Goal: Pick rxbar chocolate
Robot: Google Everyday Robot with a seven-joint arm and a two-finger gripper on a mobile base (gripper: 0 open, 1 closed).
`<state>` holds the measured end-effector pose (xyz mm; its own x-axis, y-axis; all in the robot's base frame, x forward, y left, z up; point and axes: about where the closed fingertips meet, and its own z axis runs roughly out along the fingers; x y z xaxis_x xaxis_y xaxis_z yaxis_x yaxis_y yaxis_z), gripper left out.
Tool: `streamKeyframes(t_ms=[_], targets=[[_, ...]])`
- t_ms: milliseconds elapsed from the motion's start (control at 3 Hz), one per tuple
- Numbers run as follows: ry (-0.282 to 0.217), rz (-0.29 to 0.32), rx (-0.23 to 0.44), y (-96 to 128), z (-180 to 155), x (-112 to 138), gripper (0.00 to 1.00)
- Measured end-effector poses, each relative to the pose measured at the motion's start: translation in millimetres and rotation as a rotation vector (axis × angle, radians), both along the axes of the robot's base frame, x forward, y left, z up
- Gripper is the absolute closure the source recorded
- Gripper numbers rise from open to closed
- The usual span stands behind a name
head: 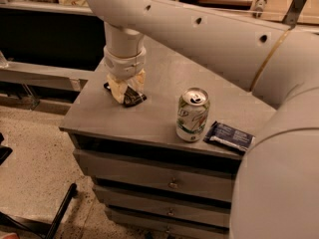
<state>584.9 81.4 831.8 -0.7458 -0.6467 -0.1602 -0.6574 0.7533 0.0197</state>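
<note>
The rxbar chocolate (132, 97) is a small flat black wrapped bar lying at the back left of the grey cabinet top (104, 118). My gripper (126, 87) reaches straight down onto it from above. Its cream fingers (117, 89) stand close together on either side of the bar and press on it. The bar still rests on the cabinet top, and its two ends stick out past the fingers. Its middle is hidden by the fingers.
A green and white drink can (193, 114) stands upright at the front middle of the top. A dark blue wrapped bar (229, 136) lies to its right near the front edge. Drawers (172, 183) are below. My arm (209, 34) spans the back.
</note>
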Motion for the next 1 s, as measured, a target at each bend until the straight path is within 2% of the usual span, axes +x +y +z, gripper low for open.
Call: streamKeyframes(t_ms=[333, 667, 1000], targets=[[0.000, 0.000, 0.000, -0.1, 0.3, 0.0, 1.00], [-0.026, 0.034, 0.043, -1.8, 26.5, 12.1, 1.00], [-0.112, 0.084, 0.078, -5.1, 75.6, 27.1, 1.00]])
